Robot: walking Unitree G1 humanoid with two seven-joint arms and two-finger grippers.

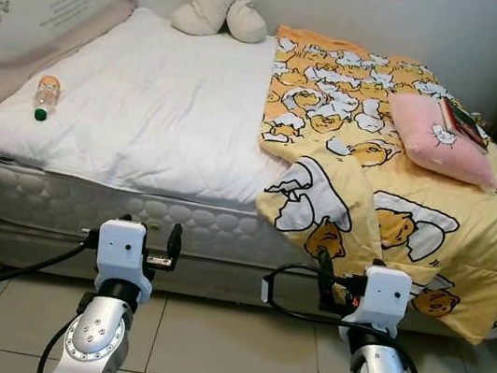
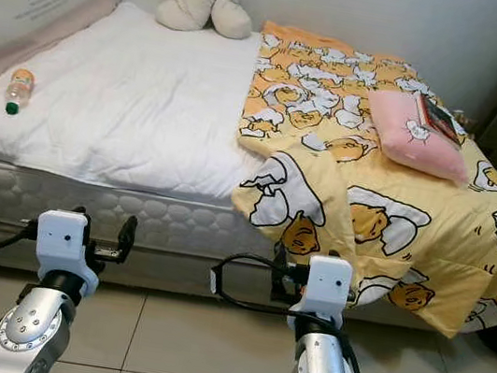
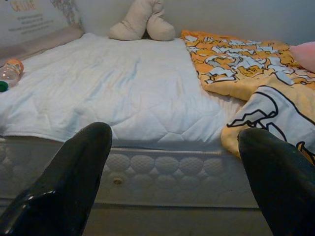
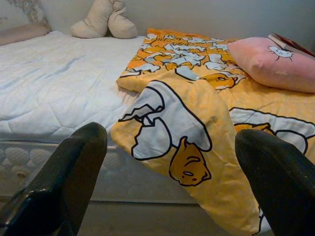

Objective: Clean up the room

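Tiled floor (image 1: 204, 350) fronts the bed (image 1: 148, 104); yellow blanket (image 1: 371, 187) drapes its right half, under a pink pillow (image 1: 441, 137). Bottle (image 1: 46, 98) lies far left, axis pointing away, nearer the left pincer (image 3: 174, 172). Both pincers, right pincer (image 4: 172, 172) included, stand apart, empty.

Quilted white cloth mattress (image 1: 148, 104), soft printed cloth blanket (image 1: 374, 169), glossy tile floor (image 1: 222, 353).

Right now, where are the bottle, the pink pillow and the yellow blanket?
bottle (image 1: 46, 97): left eye view, its clear middle.
pink pillow (image 1: 438, 139): left eye view, its top face.
yellow blanket (image 4: 197, 123): right wrist view, its hanging fold.
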